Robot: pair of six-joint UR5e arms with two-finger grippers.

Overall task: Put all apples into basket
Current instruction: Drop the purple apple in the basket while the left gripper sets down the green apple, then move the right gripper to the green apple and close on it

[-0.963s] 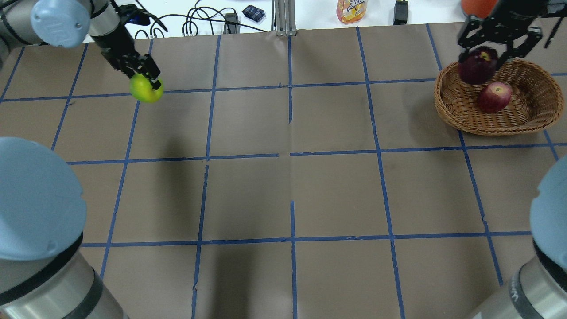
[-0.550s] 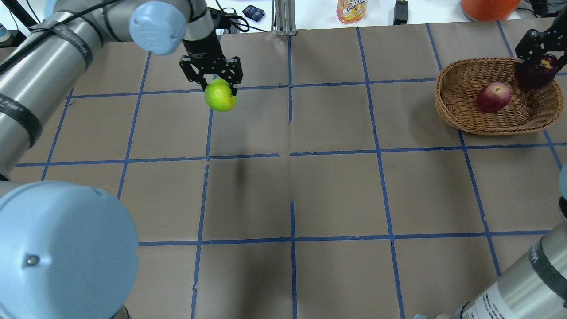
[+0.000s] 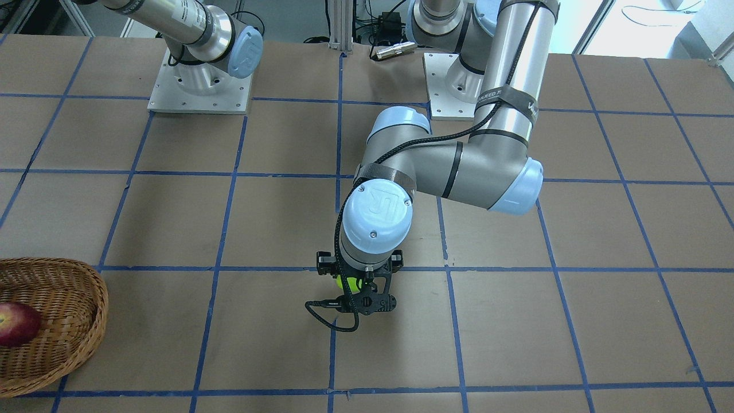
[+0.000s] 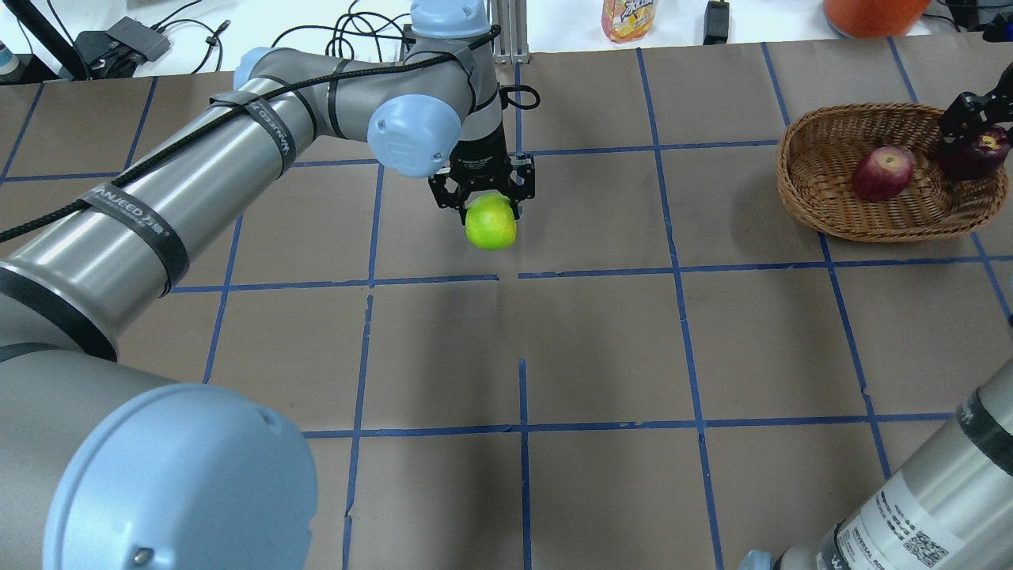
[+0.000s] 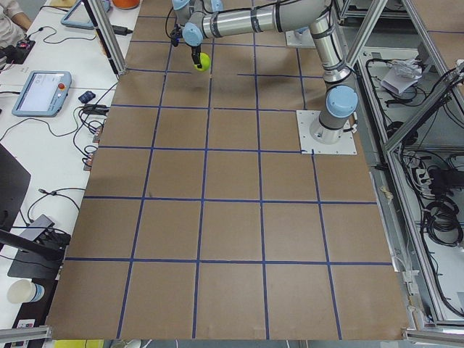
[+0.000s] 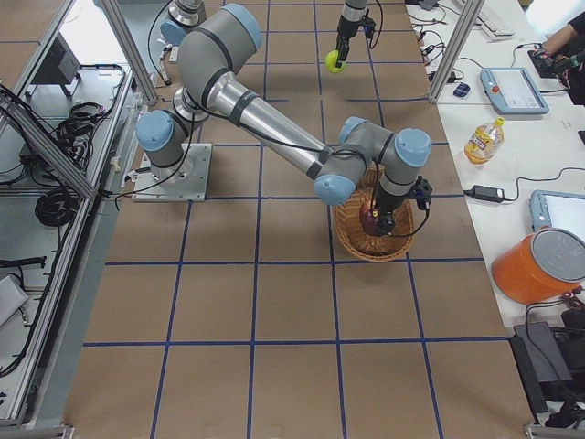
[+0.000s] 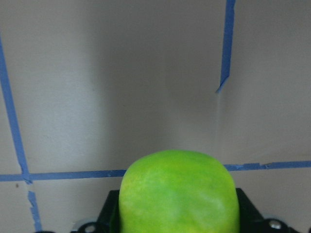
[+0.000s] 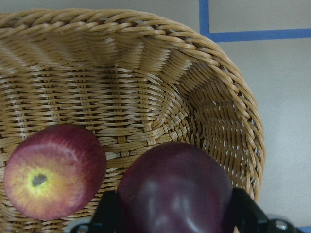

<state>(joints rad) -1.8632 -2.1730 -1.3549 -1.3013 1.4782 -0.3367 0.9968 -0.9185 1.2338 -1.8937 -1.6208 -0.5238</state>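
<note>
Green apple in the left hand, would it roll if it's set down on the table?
Probably not: the green apple looks somewhat flat-sided, and the table is flat. It may still slip, since the left hand seems to pinch only its upper part.

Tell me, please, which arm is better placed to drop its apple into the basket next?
Right. The right gripper holds the dark apple over the basket, beside the red apple inside. The left gripper holds the green apple above the table's middle, far from the basket.
</note>
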